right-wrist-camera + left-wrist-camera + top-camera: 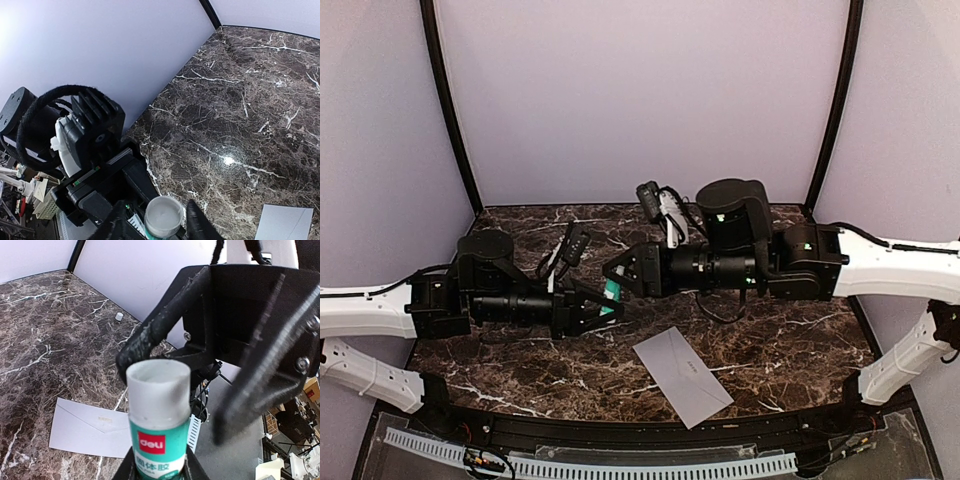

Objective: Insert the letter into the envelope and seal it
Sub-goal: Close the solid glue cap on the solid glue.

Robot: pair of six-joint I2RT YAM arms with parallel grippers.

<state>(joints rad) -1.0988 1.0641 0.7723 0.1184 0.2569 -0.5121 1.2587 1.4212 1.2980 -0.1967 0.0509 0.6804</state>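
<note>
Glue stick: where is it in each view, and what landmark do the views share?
Top external: glue stick just left of centre, mid-height.
Left wrist: glue stick bottom centre, label facing the camera.
Right wrist: glue stick bottom edge, centre, seen end-on.
Shared landmark: grey envelope lying flat.

Grey envelope, green-labelled glue stick, brown white-veined table.

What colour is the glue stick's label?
Glue stick label: teal with a red logo; left wrist view.
</note>
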